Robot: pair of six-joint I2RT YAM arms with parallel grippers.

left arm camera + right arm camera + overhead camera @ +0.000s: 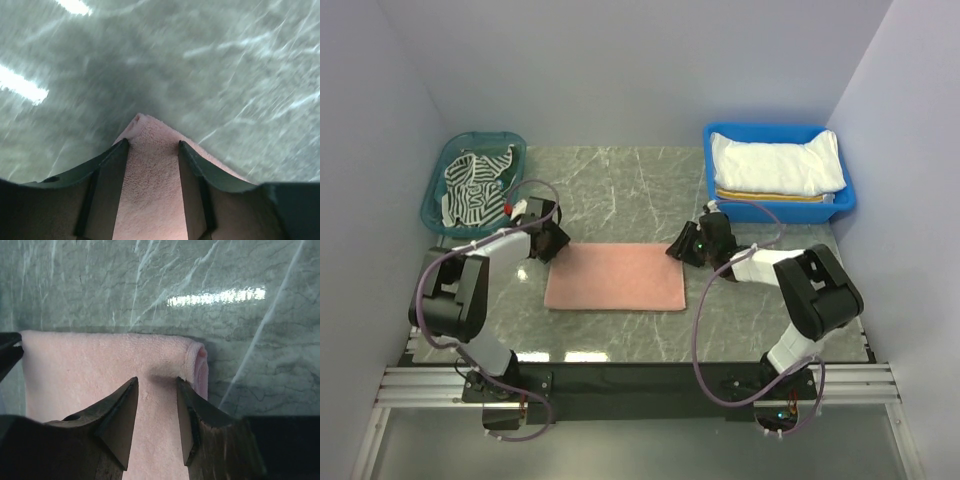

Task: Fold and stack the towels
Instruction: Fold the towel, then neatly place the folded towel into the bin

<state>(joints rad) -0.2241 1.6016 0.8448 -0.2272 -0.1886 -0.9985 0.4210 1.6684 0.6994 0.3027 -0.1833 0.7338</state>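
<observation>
A salmon pink towel (615, 277) lies folded flat on the marble table, between the two arms. My left gripper (552, 243) is at its far left corner. In the left wrist view the jaws (152, 145) stand apart with the towel's corner (150, 180) showing between them. My right gripper (682, 247) is at the far right corner, and its jaws (156, 380) also stand apart over the pink cloth (90, 370), next to a rolled fold. A white towel (775, 165) lies on a yellow-and-white striped one (770, 195). A dark-and-white striped towel (475, 180) lies crumpled.
A blue bin (770, 131) at the back right holds the white and yellow-striped towels. A teal basket (435, 215) at the back left holds the dark-striped one. Grey walls close in the table on three sides.
</observation>
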